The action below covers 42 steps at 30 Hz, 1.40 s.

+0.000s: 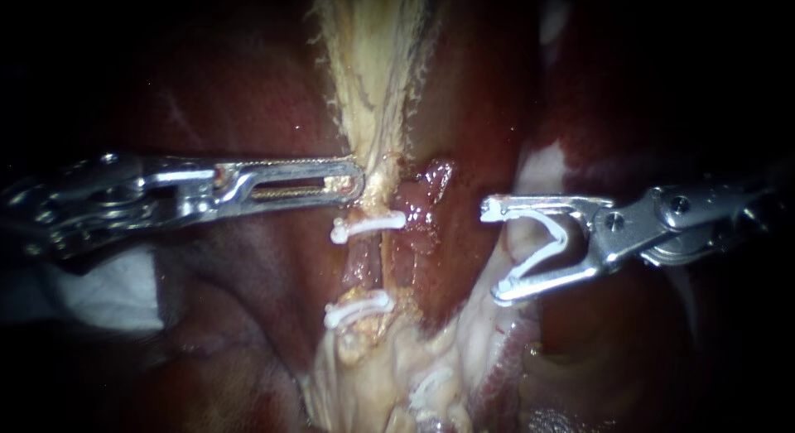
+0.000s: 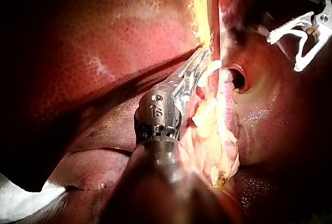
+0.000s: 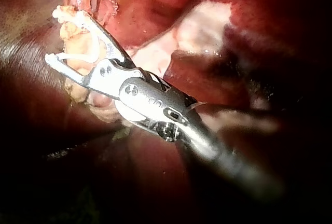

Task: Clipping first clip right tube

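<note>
My right instrument (image 1: 491,252), jaws spread and bearing an open clip (image 1: 542,249), is hovering just right of the right tube (image 1: 414,242), while my left instrument (image 1: 358,181) is clamping the pale strand (image 1: 373,85); closing short would likely be catching only part of the tube.

Left instrument (image 1: 352,185) enters from the left, its jaws closed on the left edge of the tissue strand (image 1: 373,85) at scene centre. The strand runs far to near and continues into a tube (image 1: 362,263). Two clips cross this tube: the far clip (image 1: 368,226) just near of those jaws, and the near clip (image 1: 358,309) nearer still. Right instrument (image 1: 497,252) enters from the right. An open clip (image 1: 546,247) sits between its jaws, touching both. Its tips stand right of the tube, apart from it. Liver (image 1: 248,317) lies behind all. A cloth (image 1: 108,292) lies left, under the left shaft.
</note>
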### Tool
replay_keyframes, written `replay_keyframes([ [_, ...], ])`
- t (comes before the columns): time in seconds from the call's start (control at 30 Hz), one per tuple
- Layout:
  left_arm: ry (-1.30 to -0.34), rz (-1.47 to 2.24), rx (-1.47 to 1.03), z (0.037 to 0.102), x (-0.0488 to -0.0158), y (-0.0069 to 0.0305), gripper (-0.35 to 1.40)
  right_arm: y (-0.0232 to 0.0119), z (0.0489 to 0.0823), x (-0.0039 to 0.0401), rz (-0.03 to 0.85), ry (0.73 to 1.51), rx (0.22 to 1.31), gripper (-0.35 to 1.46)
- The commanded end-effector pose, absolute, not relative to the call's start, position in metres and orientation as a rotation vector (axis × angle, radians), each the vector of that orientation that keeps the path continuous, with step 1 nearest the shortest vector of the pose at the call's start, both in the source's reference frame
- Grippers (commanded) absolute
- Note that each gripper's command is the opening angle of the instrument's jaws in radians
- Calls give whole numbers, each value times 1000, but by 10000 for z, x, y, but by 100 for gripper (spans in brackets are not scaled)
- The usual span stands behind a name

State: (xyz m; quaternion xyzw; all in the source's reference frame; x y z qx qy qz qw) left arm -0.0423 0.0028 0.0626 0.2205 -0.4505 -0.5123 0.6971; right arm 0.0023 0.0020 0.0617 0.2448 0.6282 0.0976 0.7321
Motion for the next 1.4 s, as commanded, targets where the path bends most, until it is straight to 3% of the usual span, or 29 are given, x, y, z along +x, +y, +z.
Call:
replay_keyframes([
  [0.03, -1005, -1142, 492, 625, -422, 28, -35, 20, 617, 24, 215, 1382, 539, 60],
  [0.33, -1003, -1140, 508, 600, -399, 29, -35, 11, 622, 30, 190, 1394, 563, 59],
  [0.63, -1031, -1168, 501, 550, -365, 36, -35, -23, 660, 66, 253, 1369, 691, 58],
  [1.4, -1034, -1178, 496, 529, -369, 30, -35, -22, 745, 148, 271, 1349, 765, 58],
])
